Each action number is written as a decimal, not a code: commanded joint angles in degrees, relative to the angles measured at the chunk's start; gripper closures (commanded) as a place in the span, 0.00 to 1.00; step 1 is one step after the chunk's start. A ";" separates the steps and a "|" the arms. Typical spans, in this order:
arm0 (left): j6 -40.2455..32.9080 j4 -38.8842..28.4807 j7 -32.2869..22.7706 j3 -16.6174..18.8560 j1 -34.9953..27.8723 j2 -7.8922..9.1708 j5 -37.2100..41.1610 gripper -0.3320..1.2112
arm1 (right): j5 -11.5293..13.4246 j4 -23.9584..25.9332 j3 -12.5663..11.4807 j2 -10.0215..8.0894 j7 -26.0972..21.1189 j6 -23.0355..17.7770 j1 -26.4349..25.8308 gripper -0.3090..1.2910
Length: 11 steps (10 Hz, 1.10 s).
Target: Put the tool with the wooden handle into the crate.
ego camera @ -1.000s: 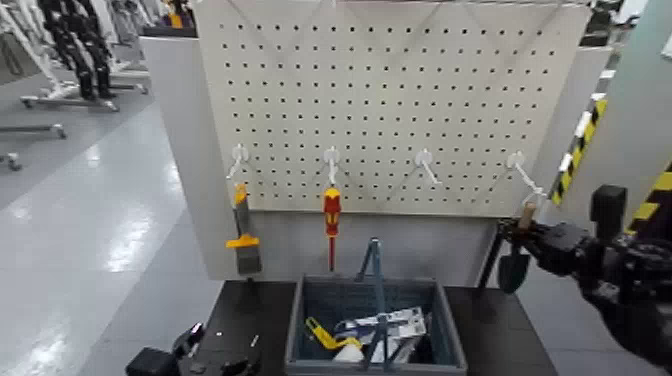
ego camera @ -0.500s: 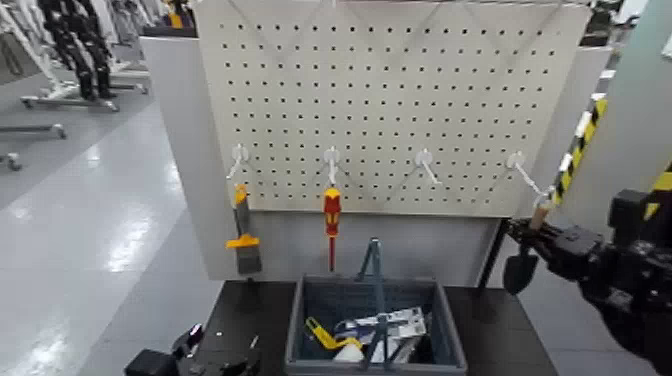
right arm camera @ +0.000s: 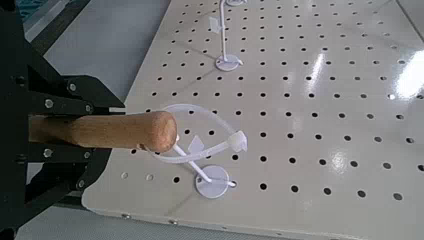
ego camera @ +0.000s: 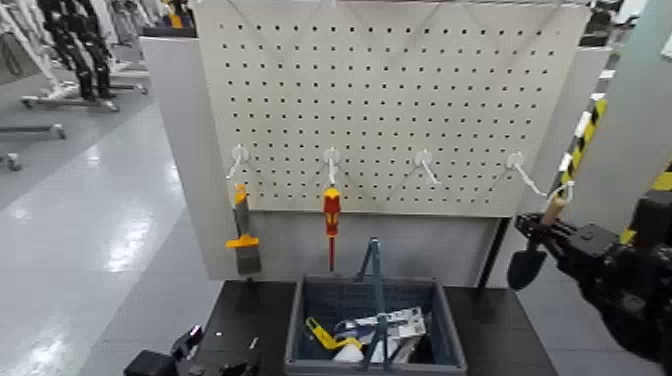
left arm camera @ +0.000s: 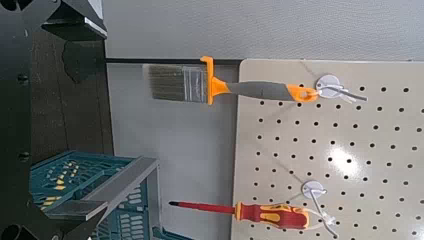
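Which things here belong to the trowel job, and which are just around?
Job:
- wooden-handled trowel, held by right end effector
- crate

Just around:
- brush
- screwdriver
- pegboard
- items inside the crate
- left end effector, idle

You have, across the middle of the frame: pegboard (ego camera: 380, 110); brush (ego camera: 244, 235), hanging left; screwdriver (ego camera: 332, 225), hanging centre, right of the brush. Lower centre, before your pegboard: crate (ego camera: 300, 335) on a table (ego camera: 505, 330), packages (ego camera: 405, 325) inside.
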State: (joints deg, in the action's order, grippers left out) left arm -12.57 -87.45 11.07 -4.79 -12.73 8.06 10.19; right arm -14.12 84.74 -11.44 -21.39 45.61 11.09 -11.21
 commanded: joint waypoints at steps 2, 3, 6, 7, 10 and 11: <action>0.00 0.00 0.00 -0.04 0.07 0.03 0.00 0.29 | -2.58 4.21 0.27 0.82 0.09 1.83 1.81 0.93; 0.00 0.00 0.00 -0.04 0.07 0.03 0.00 0.29 | -4.34 5.09 0.19 1.17 0.27 2.09 2.51 0.93; 0.18 0.09 0.00 -0.13 0.16 0.03 0.00 0.29 | -9.52 7.90 0.63 2.32 0.97 2.62 4.45 0.93; 0.26 0.09 0.00 -0.13 0.25 0.03 0.00 0.29 | -10.93 8.16 0.63 2.93 1.15 2.36 5.06 0.93; 0.44 0.18 0.00 -0.31 0.42 0.03 0.00 0.29 | -13.74 8.43 0.98 4.69 1.50 1.22 6.21 0.93; 0.53 0.18 0.00 -0.39 0.51 0.03 0.00 0.29 | -14.89 7.90 1.24 5.39 1.50 0.60 6.47 0.93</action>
State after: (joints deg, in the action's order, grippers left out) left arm -12.09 -87.27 11.07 -5.14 -12.27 8.09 10.19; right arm -28.32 92.96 -10.33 -16.44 47.11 12.09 -4.93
